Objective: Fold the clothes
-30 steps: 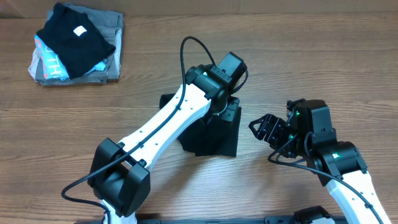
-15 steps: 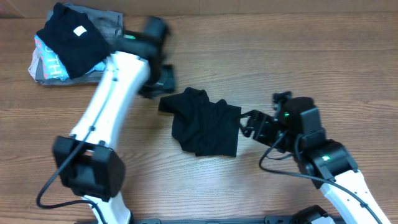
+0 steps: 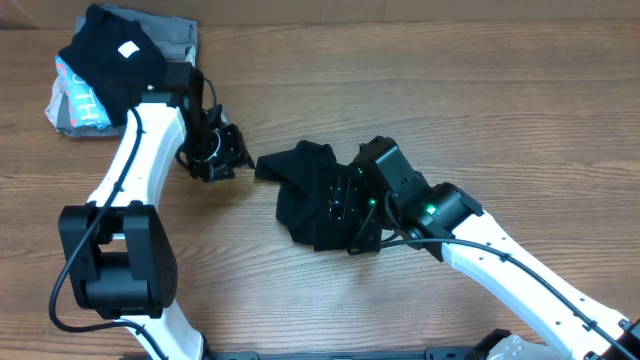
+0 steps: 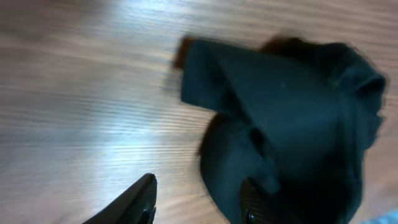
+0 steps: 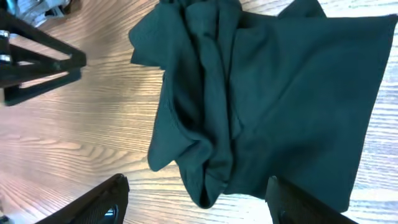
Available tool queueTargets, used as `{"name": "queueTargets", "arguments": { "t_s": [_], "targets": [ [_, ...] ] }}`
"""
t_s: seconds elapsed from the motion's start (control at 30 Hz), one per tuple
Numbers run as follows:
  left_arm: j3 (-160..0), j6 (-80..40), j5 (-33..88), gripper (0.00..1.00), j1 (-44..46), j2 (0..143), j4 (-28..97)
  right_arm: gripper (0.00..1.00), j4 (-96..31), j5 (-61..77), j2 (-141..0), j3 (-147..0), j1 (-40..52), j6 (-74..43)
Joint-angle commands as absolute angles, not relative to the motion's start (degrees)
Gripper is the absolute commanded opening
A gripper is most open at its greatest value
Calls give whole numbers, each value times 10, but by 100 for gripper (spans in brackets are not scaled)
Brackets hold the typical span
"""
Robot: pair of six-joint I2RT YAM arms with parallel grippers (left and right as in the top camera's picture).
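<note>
The black shirt [image 3: 315,195] lies folded in a rough bundle at the table's middle. It also shows in the left wrist view [image 4: 292,118] and the right wrist view [image 5: 267,93]. My left gripper [image 3: 222,150] is open and empty, just left of the shirt's left corner. My right gripper [image 3: 345,205] is open and hovers over the shirt's right part; its fingers [image 5: 199,199] straddle the bundle's lower fold without closing on it.
A stack of folded garments [image 3: 120,70] lies at the far left corner: a black piece with a white label on grey and light-blue ones. The table is bare wood elsewhere.
My left arm swung away from the shirt toward the far left, then came back down beside the shirt's left corner. My right gripper moved left from beside the shirt to over it.
</note>
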State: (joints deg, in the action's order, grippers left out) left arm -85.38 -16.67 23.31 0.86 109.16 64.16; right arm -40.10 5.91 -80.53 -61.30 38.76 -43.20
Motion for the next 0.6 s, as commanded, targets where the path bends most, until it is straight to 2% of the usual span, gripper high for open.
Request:
{"name": "queueTargets", "arguments": {
  "t_s": [0.0,0.4,0.57],
  "targets": [
    [-821,-154,317,47,9,1091,604,75,-400,52,-797,-634,389,-449],
    [-811,-167,416,41,13,1181,503,75,-424,60,-795,-634,389,-445],
    [-811,-167,416,44,13,1181,477,75,-428,60,-795,-634,389,-437]
  ]
}}
